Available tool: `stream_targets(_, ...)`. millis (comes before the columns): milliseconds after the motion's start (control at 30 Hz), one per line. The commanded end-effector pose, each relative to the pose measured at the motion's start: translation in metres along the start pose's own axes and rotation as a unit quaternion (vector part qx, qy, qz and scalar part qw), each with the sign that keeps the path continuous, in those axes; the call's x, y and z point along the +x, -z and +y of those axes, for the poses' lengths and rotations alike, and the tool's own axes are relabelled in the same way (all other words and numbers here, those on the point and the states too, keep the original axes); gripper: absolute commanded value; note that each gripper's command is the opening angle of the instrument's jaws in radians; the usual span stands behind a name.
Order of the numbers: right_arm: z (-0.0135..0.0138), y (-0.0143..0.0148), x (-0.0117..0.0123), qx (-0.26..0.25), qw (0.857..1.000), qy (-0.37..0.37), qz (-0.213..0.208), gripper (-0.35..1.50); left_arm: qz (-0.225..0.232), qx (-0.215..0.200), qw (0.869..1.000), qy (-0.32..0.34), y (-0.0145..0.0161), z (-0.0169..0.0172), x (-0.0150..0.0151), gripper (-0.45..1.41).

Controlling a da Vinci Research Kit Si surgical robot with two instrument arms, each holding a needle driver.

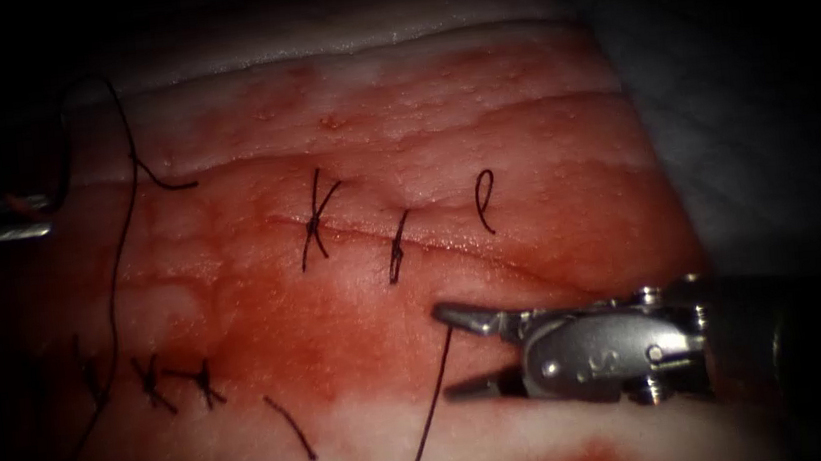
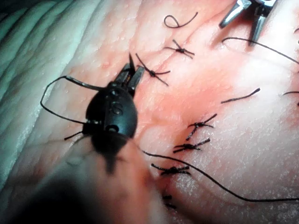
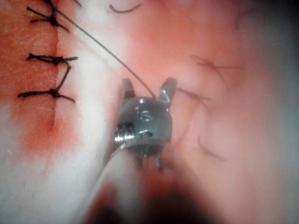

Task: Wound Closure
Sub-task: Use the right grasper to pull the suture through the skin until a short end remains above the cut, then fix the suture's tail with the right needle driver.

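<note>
My right tool [image 1: 442, 351] lies across the tissue [image 1: 482, 133] just below the cut [image 1: 452, 247], its jaws open. A long dark thread [image 1: 428, 415] runs between those jaws without being held, as seen again in the right wrist view at the right tool [image 3: 148, 86] with the thread [image 3: 103, 46]. My left tool [image 2: 131, 72] rests on the tissue left of the cut, shut on the needle [image 2: 51, 84], whose thread loops beside its wrist. Its shaft [image 1: 4, 231] sits at the far left edge of the endoscope view.
Two tied stitches [image 1: 315, 225] [image 1: 398, 252] cross the cut, with a loose curl of thread [image 1: 485, 201] to their right. An older row of stitches [image 1: 179, 378] and a cut thread end [image 1: 291, 428] lie lower left. Red fluid [image 1: 340, 328] stains the tissue.
</note>
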Motion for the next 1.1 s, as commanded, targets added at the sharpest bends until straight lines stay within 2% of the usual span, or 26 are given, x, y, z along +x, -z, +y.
stream_targets(33,-0.0001,-0.0013,-0.0004,-0.001,1.000,0.004,0.001,1.23,0.001,0.000,1.000,-0.001,-0.0007,-0.0003,-0.0002,-0.45)
stream_targets(67,-0.0002,-0.0014,-0.0004,-0.002,1.000,0.005,0.001,1.09,0.001,0.000,1.000,-0.001,-0.0007,-0.0003,-0.0002,-0.45)
stream_targets(100,-0.0003,-0.0014,-0.0004,0.001,1.000,0.006,-0.001,0.71,0.001,0.000,1.000,-0.001,-0.0007,-0.0002,-0.0002,-0.45)
stream_targets(133,-0.0006,-0.0013,-0.0003,0.004,1.000,0.007,-0.003,0.04,0.001,0.000,1.000,-0.001,-0.0007,-0.0002,-0.0002,-0.45)
stream_targets(167,-0.0008,-0.0012,-0.0001,0.013,1.000,0.011,-0.010,-0.35,0.001,0.000,1.000,-0.001,-0.0007,-0.0003,-0.0003,-0.45)
stream_targets(300,-0.0018,-0.0006,0.0009,0.022,0.998,-0.048,-0.018,-0.35,0.001,0.000,1.000,-0.001,-0.0007,-0.0003,-0.0003,-0.45)
stream_targets(467,-0.0033,0.0003,0.0025,0.029,0.998,-0.053,-0.021,-0.35,0.001,0.000,1.000,-0.001,-0.0007,-0.0002,-0.0003,-0.45)
stream_targets(667,-0.0034,0.0002,0.0030,0.025,0.998,-0.055,-0.012,-0.35,0.001,0.000,1.000,-0.001,-0.0007,-0.0002,-0.0002,-0.45)
stream_targets(733,-0.0032,0.0001,0.0031,0.018,0.998,-0.054,-0.003,0.21,0.001,0.000,1.000,-0.001,-0.0007,-0.0002,-0.0002,-0.45)
stream_targets(767,-0.0029,0.0002,0.0031,0.009,0.999,-0.044,0.006,0.57,0.001,0.000,1.000,-0.001,-0.0007,-0.0002,-0.0002,-0.45)
stream_targets(800,-0.0027,0.0004,0.0031,0.005,0.999,-0.043,0.011,0.73,0.001,0.000,1.000,-0.001,-0.0007,-0.0002,-0.0002,-0.45)
stream_targets(933,-0.0013,0.0020,0.0030,-0.011,0.999,-0.040,0.033,0.99,0.001,0.000,1.000,-0.001,-0.0007,-0.0003,-0.0003,-0.45)
stream_targets(1100,0.0019,0.0048,0.0019,-0.024,0.997,-0.055,0.050,0.98,0.003,0.000,1.000,-0.001,-0.0009,-0.0002,-0.0003,-0.45)
